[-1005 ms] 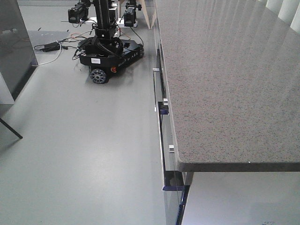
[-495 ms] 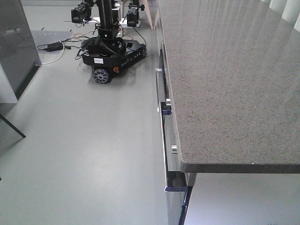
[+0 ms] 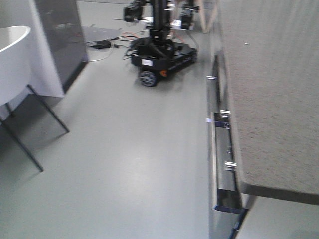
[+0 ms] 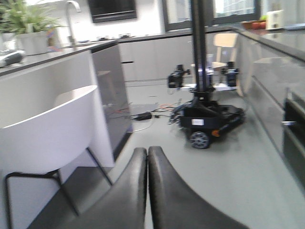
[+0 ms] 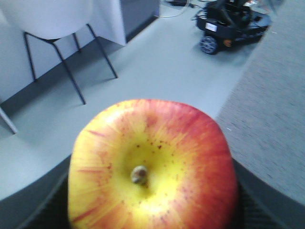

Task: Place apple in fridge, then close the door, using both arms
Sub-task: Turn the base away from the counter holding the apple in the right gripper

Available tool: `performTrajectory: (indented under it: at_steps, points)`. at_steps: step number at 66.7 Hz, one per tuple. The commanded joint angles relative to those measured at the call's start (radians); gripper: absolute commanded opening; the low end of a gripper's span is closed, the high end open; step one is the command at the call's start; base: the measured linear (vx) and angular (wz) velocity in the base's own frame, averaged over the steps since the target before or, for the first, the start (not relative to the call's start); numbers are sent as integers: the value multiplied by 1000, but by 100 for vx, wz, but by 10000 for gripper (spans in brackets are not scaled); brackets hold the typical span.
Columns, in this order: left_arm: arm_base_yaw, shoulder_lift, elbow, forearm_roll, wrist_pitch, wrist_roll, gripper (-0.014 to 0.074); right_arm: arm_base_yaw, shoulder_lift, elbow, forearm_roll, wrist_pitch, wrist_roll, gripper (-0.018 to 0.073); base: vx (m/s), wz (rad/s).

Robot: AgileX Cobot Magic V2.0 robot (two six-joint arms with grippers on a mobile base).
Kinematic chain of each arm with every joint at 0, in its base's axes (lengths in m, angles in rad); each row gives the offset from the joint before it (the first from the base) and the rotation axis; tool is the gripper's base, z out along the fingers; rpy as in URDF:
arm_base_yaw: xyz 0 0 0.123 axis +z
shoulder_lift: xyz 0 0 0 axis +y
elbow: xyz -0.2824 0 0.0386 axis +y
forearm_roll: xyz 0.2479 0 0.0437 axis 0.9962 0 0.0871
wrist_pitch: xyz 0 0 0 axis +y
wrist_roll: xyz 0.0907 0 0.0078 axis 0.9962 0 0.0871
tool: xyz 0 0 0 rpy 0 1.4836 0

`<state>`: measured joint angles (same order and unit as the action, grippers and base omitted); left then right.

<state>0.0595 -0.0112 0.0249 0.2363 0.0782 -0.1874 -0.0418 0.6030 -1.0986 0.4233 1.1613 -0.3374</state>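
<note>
Apple, small, round, glossy, red with yellow-orange patches [image 5: 152, 167]: fills the lower centre of the right wrist view, stem end towards the camera, clamped in my right gripper [image 5: 152, 195], dark jaws showing at both lower corners

Left gripper [image 4: 147, 183]: jaws pressed together, nothing between

Fridge: not made out in any view

Surroundings: speckled grey stone counter [image 3: 271, 89], right of frame; white shell chair on thin black legs [image 4: 47, 129], left of frame

Step in hand, by my judgement: carrying. Keep the clamp firm and level, pass between chair and counter, keep my left free for the door
</note>
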Motion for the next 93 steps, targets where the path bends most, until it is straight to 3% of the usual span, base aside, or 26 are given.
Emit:
performTrajectory:
  at_steps: [1,36,93]
  points:
    - [0,-16,28,-8,-70,-4,-6,-4,8,-23,26,-66,-7,78,0,56]
    - [0,-16,28,-8,-70,-4,-6,-4,8,-23,26,-66,-7,78,-1,61]
    - [0,-16,28,-8,-70,-4,-6,-4,8,-23,26,-66,-7,78,0,39]
